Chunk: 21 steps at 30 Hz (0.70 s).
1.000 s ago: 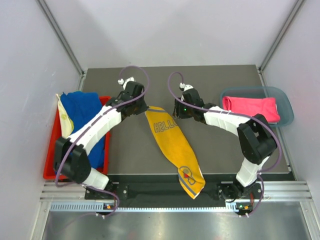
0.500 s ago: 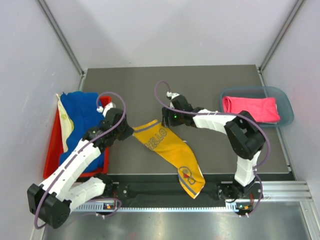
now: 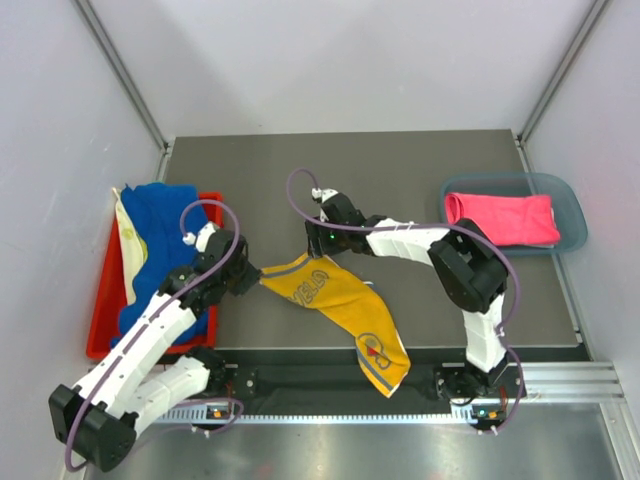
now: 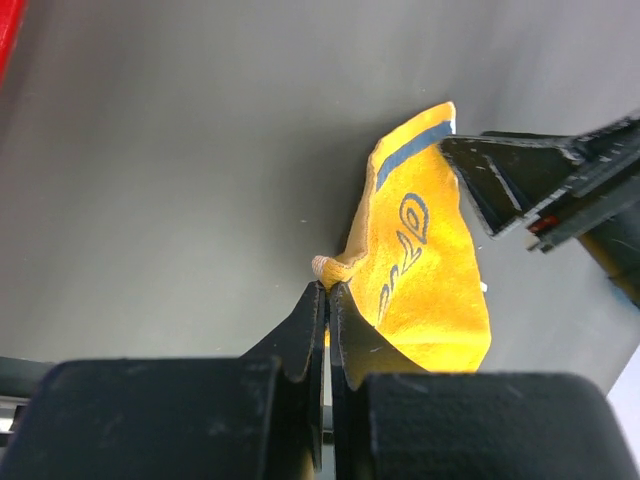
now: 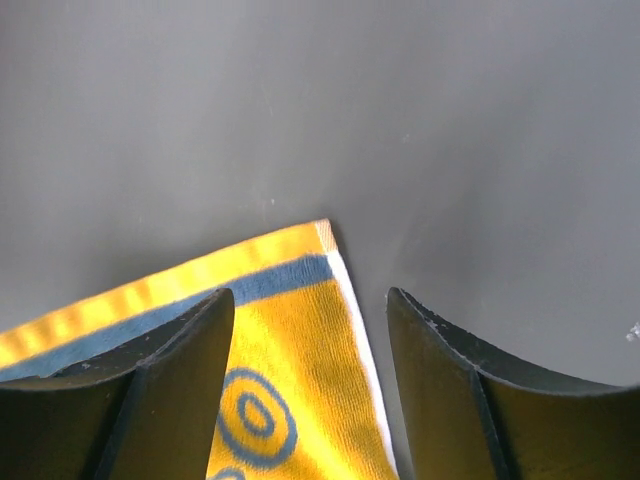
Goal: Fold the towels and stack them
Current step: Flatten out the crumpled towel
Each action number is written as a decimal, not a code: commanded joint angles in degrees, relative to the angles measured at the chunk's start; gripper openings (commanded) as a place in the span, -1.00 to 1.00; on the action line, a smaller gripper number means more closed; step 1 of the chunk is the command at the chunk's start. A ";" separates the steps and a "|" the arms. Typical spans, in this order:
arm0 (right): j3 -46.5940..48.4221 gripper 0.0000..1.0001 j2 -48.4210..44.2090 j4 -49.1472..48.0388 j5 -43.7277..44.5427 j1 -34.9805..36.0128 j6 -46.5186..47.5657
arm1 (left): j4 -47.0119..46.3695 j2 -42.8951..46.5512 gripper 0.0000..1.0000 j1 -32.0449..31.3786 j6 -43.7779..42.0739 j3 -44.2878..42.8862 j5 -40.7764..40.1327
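**Left gripper [image 4: 327,290] clenched on one corner of the yellow towel [image 3: 340,300]; right gripper [image 5: 305,295] released over the next corner.**

The yellow towel lay slantwise mid-table [image 3: 420,170], its lower end draped over the near edge. The left gripper pinched the towel's left corner tight, raising a small ridge of cloth, probably to anchor that end for spreading. The right gripper hovered with jaws apart astride the navy-striped far corner, gripping nothing. It seemed lined up to take that corner so both arms could stretch the edge before folding. The pink towel [image 3: 500,215] sat folded in the teal bin [image 3: 570,215] by the right edge. The blue towel [image 3: 165,225] and cream towel [image 3: 128,240] lay heaped in the red tray [image 3: 100,340] at the left edge.
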<state>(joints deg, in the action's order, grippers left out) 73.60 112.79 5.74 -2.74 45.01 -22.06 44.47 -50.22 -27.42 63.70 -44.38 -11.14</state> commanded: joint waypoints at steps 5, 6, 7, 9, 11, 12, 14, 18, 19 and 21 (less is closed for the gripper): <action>4.79 0.21 4.01 1.91 5.54 2.10 1.76 | -1.66 -0.67 -1.00 0.17 1.60 0.87 0.06; 5.14 0.17 4.27 2.78 6.16 2.18 2.02 | -2.01 -0.85 -1.00 0.09 1.69 1.14 0.32; 6.10 0.15 5.06 3.57 6.69 2.36 2.20 | -2.36 -1.11 -1.00 0.17 1.69 1.31 0.59; 6.99 0.11 5.68 5.41 8.19 2.71 3.16 | -3.07 -1.46 -1.00 0.17 1.69 1.67 0.85; 7.69 0.07 6.39 6.30 10.46 3.23 3.25 | -3.25 -1.90 -1.00 0.17 1.60 1.75 0.77; 8.04 0.01 6.47 6.91 11.00 3.76 3.34 | -3.42 -1.90 -1.00 0.17 1.60 1.84 0.68; 8.66 -0.06 6.91 8.85 13.46 4.29 3.43 | -3.77 -1.90 -1.00 0.17 1.43 1.75 0.50; 9.72 -0.13 7.44 11.92 16.01 5.08 3.34 | -3.77 -2.17 -1.00 0.09 1.16 1.32 0.06; 9.37 -0.13 7.18 11.93 16.36 5.17 3.26 | -3.86 -2.34 -1.00 0.17 1.07 1.14 0.06; 8.49 -0.10 6.65 11.23 16.72 5.69 3.17 | -3.95 -2.61 -1.00 0.17 0.90 1.05 -0.20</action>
<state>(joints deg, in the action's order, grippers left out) 81.65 118.74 13.65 11.16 49.17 -19.20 43.22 -52.47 -27.42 64.62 -42.76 -10.74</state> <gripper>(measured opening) 0.443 0.019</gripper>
